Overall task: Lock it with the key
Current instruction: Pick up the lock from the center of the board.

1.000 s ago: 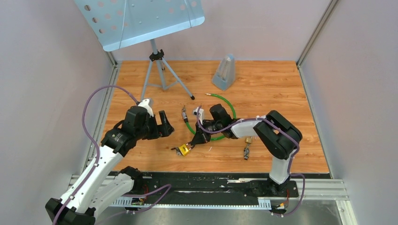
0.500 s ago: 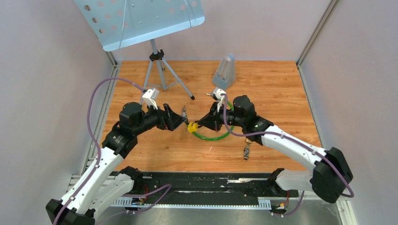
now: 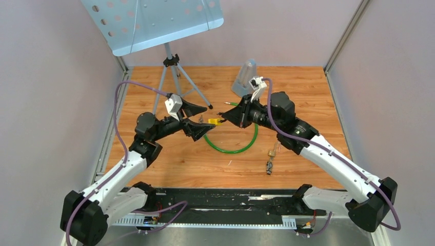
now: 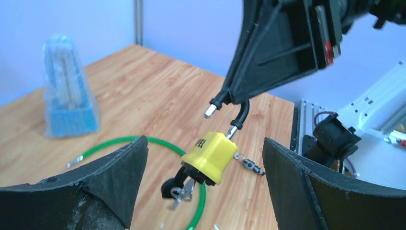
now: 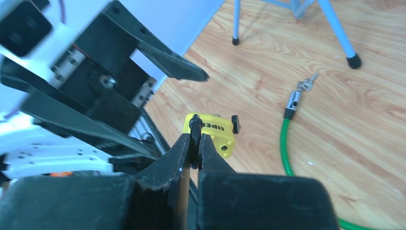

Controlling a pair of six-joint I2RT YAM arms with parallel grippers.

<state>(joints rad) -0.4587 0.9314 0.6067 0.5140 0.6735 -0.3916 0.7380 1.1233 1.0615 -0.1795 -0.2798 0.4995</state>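
— So, where is the yellow padlock (image 3: 216, 121) sitting now?

— It is hanging above the counter (image 3: 308, 102), near the centre of the top view. The right claw (image 5: 194, 139) is clenching its shackle (image 4: 230, 108).

— And the left claw (image 3: 206, 120)?

— It is standing released, spreading wide to either side of the lock body. The key (image 4: 178, 190) is sticking out of the lock's lower end. In the left wrist view the long axis is running from shackle at upper right to key at lower left. The left arm is lying nearer the key.

— Anything differing?

— Yes. Half a second back the padlock was riding lower in the frame, with the left claw just beside it, not flanking it.
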